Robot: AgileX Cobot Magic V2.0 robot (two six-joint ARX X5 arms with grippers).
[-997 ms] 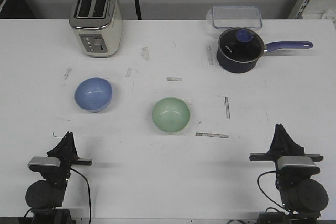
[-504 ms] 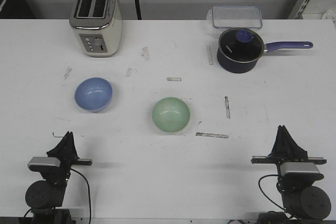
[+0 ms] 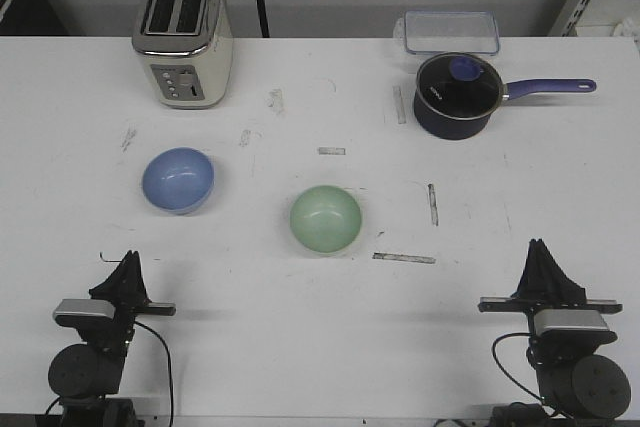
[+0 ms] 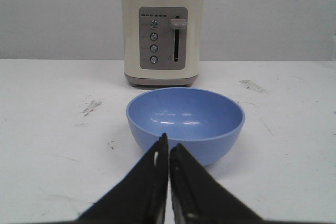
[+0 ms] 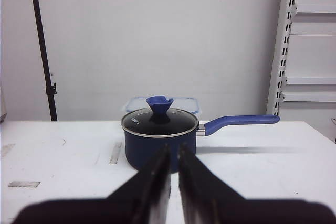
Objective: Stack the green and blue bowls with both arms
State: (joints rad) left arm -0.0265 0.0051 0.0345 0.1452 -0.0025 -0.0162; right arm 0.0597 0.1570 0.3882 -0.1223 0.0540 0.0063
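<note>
The light blue bowl (image 3: 178, 179) sits upright on the white table (image 3: 300, 337) at the left. The pale green bowl (image 3: 326, 218) sits upright near the middle. My left gripper (image 3: 128, 259) is shut and empty near the front edge, a short way in front of the blue bowl. In the left wrist view the blue bowl (image 4: 185, 121) lies just beyond the closed fingertips (image 4: 168, 142). My right gripper (image 3: 541, 247) is shut and empty at the front right, well right of the green bowl. The green bowl does not show in either wrist view.
A cream toaster (image 3: 183, 37) stands at the back left, behind the blue bowl (image 4: 163, 35). A dark blue lidded saucepan (image 3: 458, 95) with a long handle stands at the back right, straight ahead of the right gripper (image 5: 160, 137). A clear lidded container (image 3: 451, 32) lies behind it.
The right arm has shifted slightly to the right and toward the front edge. The left arm and both bowls have not moved.
</note>
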